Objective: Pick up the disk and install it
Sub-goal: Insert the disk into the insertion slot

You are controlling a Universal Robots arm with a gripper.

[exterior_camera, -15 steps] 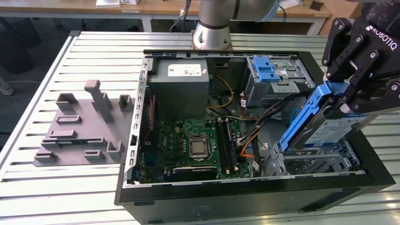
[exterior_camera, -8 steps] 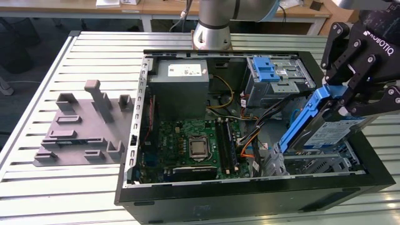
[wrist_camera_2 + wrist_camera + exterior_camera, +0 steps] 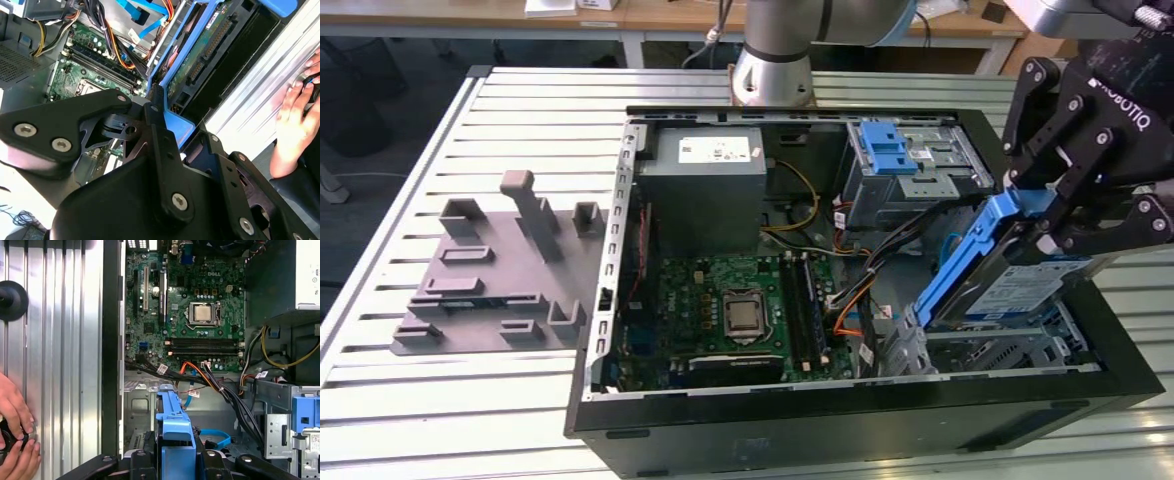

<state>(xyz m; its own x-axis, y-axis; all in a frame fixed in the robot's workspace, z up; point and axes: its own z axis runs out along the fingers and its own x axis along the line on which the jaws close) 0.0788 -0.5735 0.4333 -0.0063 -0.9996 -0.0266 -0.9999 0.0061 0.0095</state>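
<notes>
Standing here, on the exterior view's left I see a grey plastic fixture block with upright pegs (image 3: 494, 270). It lies on the slatted metal tabletop (image 3: 534, 120), just outside the side wall of the open black computer case (image 3: 854, 430). Inside the case, against that same wall, the green motherboard (image 3: 720, 300) lies flat on the case floor, and a large grey box with a white sticker (image 3: 704, 185) stands at the rear end above it. Further across the case interior, a grey metal drive cage with a blue latch (image 3: 914, 160) sits in the rear corner, with bundles of coloured cables running between it and the motherboard. At the case's near corner on the exterior view's right is the disk (image 3: 1021, 290), a flat rectangular metal hard drive with a blue-and-white label and a blue plastic carrier frame. It is steeply tilted, with its lower end down among the silver bay metalwork and its upper end raised above the case rim. The black end effector (image 3: 1061, 225) is clenched on the blue frame at that upper end, and both wrist views show the frame pinched between its fingers (image 3: 142, 465). Outside the case, a person's hands (image 3: 15, 430) rest on the tabletop around a small dark object.
</notes>
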